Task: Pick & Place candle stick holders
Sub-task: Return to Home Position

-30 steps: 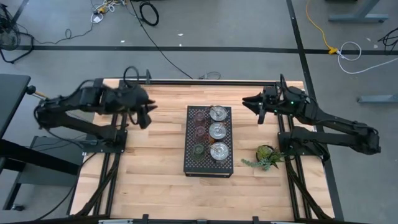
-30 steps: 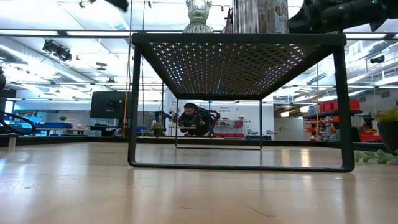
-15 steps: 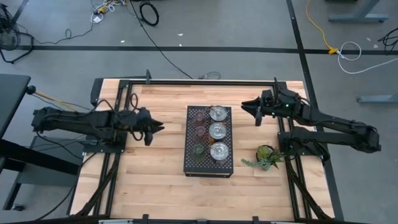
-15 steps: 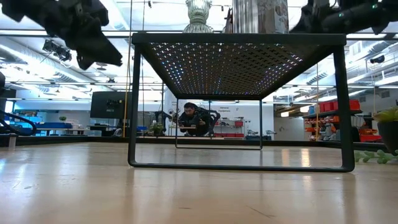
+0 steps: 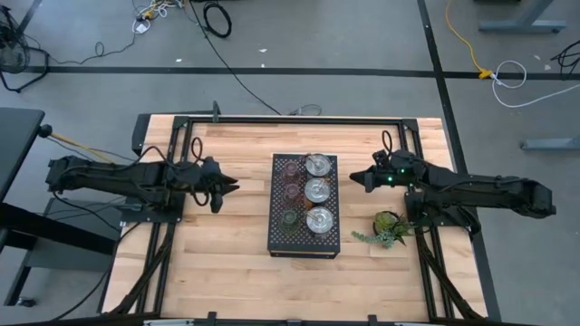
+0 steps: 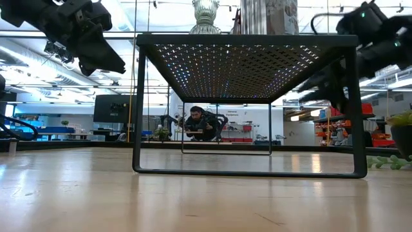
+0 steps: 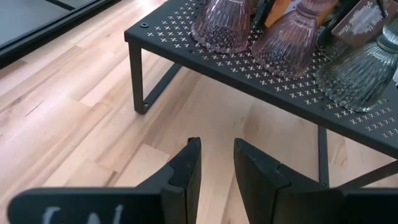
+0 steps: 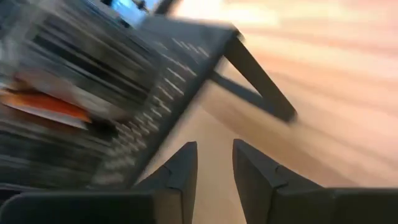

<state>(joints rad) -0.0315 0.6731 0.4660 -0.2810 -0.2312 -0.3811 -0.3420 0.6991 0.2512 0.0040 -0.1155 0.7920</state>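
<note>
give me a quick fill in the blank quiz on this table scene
The black perforated shelf carries ___ glass candle stick holders. The olive-green holder stands in the column nearer the ___ arm. The potted plant sits on the table on the shelf's ___ arm side. The left gripper and right gripper each hold ___.
Missing words: three; left; right; nothing.
</note>
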